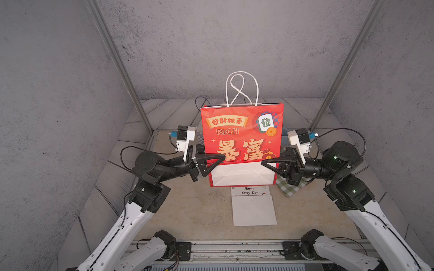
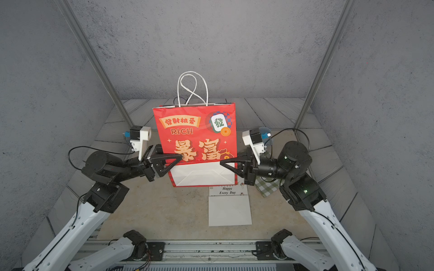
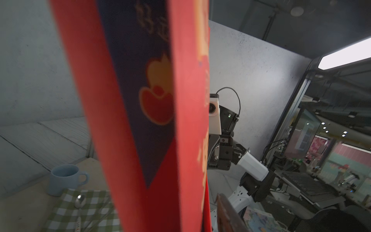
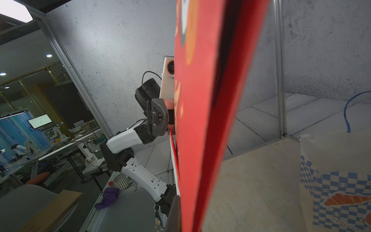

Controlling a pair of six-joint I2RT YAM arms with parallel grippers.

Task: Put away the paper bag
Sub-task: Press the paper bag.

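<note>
1. Well, the left gripper (image 1: 219,159) reaches in at 9 o'clock of the bag's lower half. One jaw lies across the front, but I cannot tell whether it pinches.
2. At table centre the red paper bag (image 1: 242,131) is upright and flattened, its white base flap folded up toward me and its white handles (image 1: 242,89) at 12 o'clock.
3. At the bag's 6 o'clock a white bag (image 1: 253,208) printed "Happy Every Day" lies flat on the table (image 1: 187,211).
4. At 3 o'clock the right gripper (image 1: 265,163) is clamped on the bag's edge.
5. At 4 o'clock a green checked cloth (image 1: 285,188) peeks from under that arm.
</note>
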